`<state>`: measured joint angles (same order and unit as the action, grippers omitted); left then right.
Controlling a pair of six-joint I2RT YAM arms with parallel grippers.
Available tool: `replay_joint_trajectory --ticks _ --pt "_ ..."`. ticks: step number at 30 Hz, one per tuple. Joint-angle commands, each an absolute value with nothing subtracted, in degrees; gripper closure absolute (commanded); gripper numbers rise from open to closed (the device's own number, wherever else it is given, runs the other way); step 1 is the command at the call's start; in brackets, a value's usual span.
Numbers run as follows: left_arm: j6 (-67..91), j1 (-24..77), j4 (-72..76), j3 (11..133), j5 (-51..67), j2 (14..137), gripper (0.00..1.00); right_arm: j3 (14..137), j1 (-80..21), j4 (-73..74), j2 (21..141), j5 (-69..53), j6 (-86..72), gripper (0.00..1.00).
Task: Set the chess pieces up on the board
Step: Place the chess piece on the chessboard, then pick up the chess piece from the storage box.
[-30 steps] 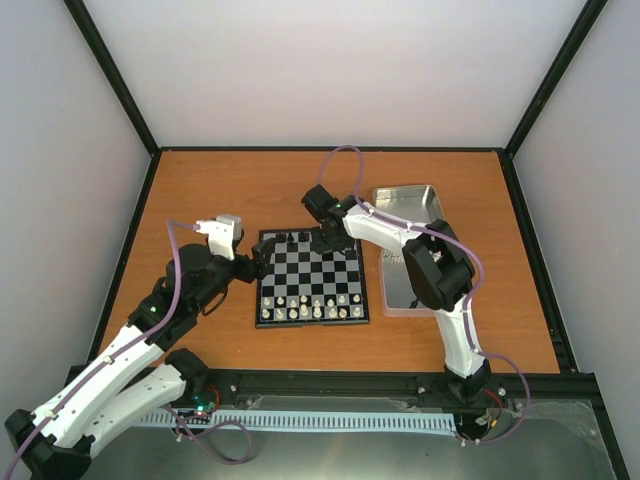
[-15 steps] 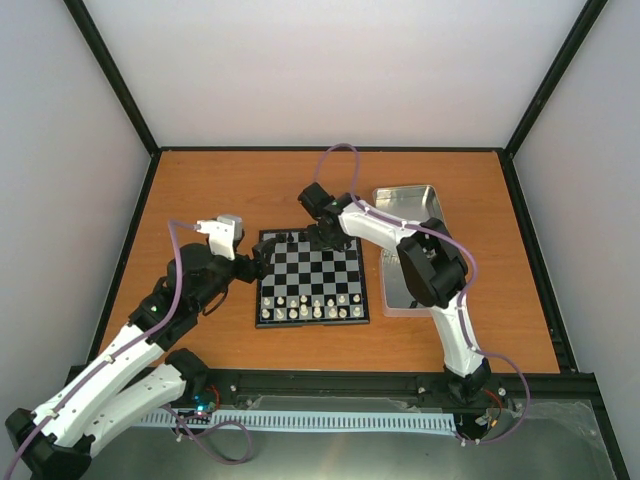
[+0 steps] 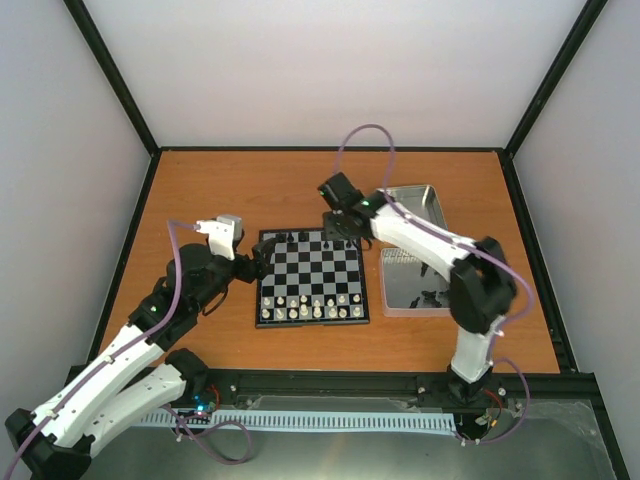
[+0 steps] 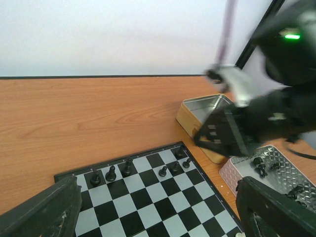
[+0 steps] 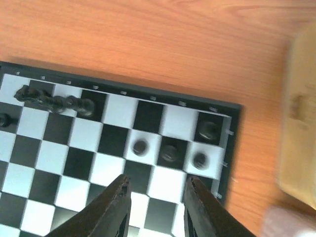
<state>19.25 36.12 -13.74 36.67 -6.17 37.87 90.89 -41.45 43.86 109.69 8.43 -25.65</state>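
The board (image 3: 310,278) lies mid-table; it also shows in the left wrist view (image 4: 148,202) and the right wrist view (image 5: 74,163). Several black chess pieces (image 4: 128,167) stand in its two far rows, some at the far right corner (image 5: 169,152). More black pieces lie in the patterned tin (image 4: 259,165) to the right. My right gripper (image 5: 157,190) is open and empty, hovering above the board's far right corner (image 3: 340,225). My left gripper (image 4: 158,217) is wide open and empty, at the board's left edge (image 3: 258,265).
White pieces (image 3: 310,305) fill the board's two near rows. An empty silver tin (image 3: 408,203) lies at the far right, with the patterned tin (image 3: 415,290) in front of it. The right arm (image 4: 256,123) is blurred over the tins.
My right gripper has moved right and a little back, from over the far middle of the board to its far right corner; the arm's elbow swung right. The left arm is still.
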Motion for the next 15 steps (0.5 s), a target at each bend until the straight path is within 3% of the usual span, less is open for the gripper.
replay_joint_trajectory --ticks 1,9,15 --pt "20.2 36.3 -12.2 36.6 -6.3 37.1 0.13 74.7 -38.6 39.6 95.2 19.1 -30.5 0.68" --pt "20.0 36.3 -12.1 36.7 -5.6 38.0 0.13 52.0 -28.6 38.8 79.2 23.4 -37.8 0.63" --pt "20.0 36.3 -12.1 36.7 -5.2 38.8 0.13 43.9 -22.9 32.9 77.9 20.8 -36.5 0.64"
